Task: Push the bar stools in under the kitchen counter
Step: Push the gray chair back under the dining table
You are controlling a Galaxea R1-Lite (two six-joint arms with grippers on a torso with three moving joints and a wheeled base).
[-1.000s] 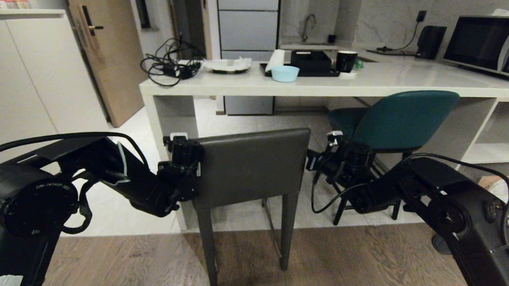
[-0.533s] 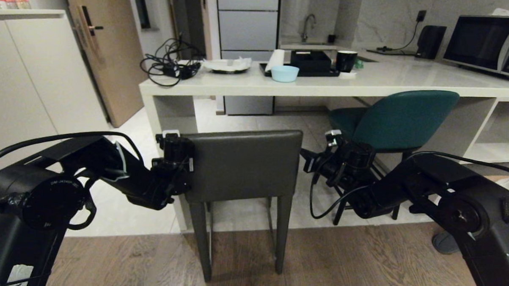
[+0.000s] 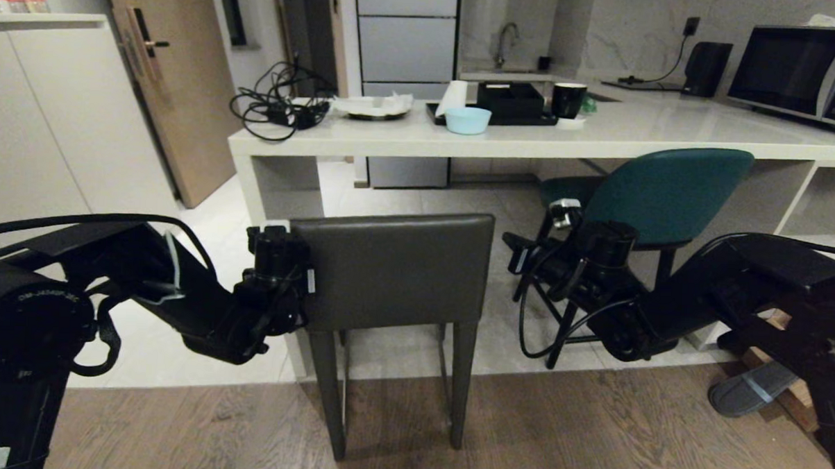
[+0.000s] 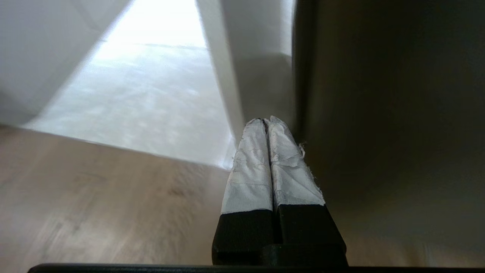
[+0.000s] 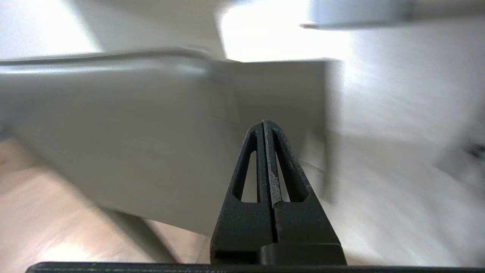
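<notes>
A: Item 1, change since a second ago?
B: The background in the head view has not shifted, so the robot itself has not advanced. The grey-brown stool (image 3: pixel 390 272) now sits squarer to the counter (image 3: pixel 504 142). The right arm has swung from beside it toward the teal stool (image 3: pixel 658 194).

A: Item 2, end effectors?
B: Left end effector (image 4: pixel 266 122): fingers pressed together, holding nothing, at the left edge of the grey-brown backrest. Right end effector (image 5: pixel 264 123): likewise closed and empty, near the teal stool's left side; contact unclear.

A: Item 3, task standing?
B: Teal stool: seat already under the slab, curved backrest at its edge. Grey-brown stool: square-backed, tapered legs, front legs on tile, rear on wood; probably more pushing needed.
</notes>
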